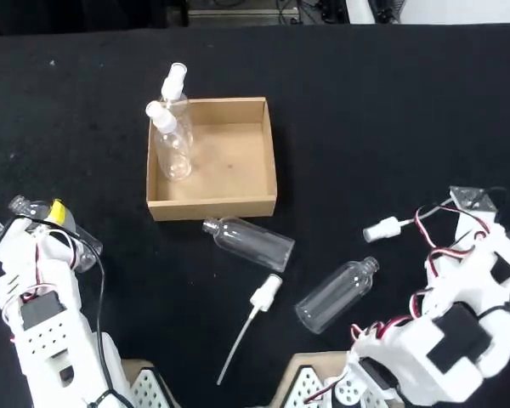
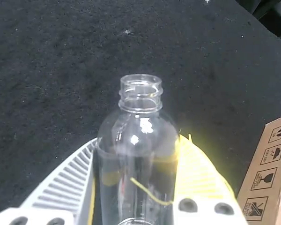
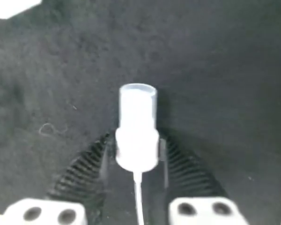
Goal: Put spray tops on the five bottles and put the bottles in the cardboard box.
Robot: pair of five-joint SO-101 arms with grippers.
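Black tablecloth point(image 1: 408, 110), cables point(image 1: 289, 10) — far edge

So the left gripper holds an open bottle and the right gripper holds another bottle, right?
No: the right gripper holds a spray top, not a bottle, as the right wrist view shows. The left gripper does hold an open bottle.

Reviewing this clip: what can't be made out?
Left wrist view: base of the clear bottle in the left pincer, cut off by the edge.
Right wrist view: tube end of the spray top in the right pincer, cut off likewise.
High view: whether the farther capped bottle stands inside the cardboard box or behind it.
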